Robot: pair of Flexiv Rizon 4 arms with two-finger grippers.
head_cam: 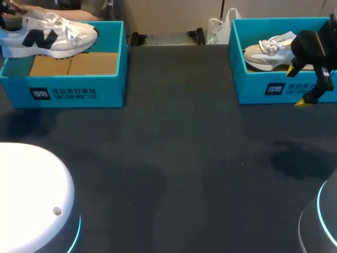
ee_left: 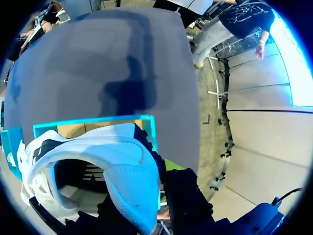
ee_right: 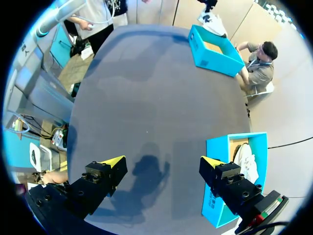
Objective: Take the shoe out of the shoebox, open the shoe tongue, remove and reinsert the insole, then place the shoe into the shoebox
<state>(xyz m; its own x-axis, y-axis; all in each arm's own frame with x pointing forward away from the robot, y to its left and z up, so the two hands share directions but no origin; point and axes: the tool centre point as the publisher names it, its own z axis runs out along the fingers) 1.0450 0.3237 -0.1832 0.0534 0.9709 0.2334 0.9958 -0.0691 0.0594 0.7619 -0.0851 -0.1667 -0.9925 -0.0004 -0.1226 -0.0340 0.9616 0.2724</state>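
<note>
White shoe (head_cam: 50, 36): held above left shoebox (head_cam: 105, 89), heel end in L gripper (ee_left: 146, 210), jaws clamped on it; prob. being put back. R gripper (ee_right: 162, 161): jaws wide apart, empty, over front wall of right shoebox (head_cam: 247, 84) w/ second shoe (head_cam: 266, 52); likely on standby.

You have a desk (head_cam: 174, 158) with a dark grey, matte top that fills nearly the whole head view. Its far edge runs straight across from left to right, and the surface is plain and even in tone. The light on it is soft. One blurred dark shadow (head_cam: 295, 158) lies on the right side, and fainter, broader patches spread over the near middle. Both wrist views show the same dark top, again with soft-edged shadows on it.
</note>
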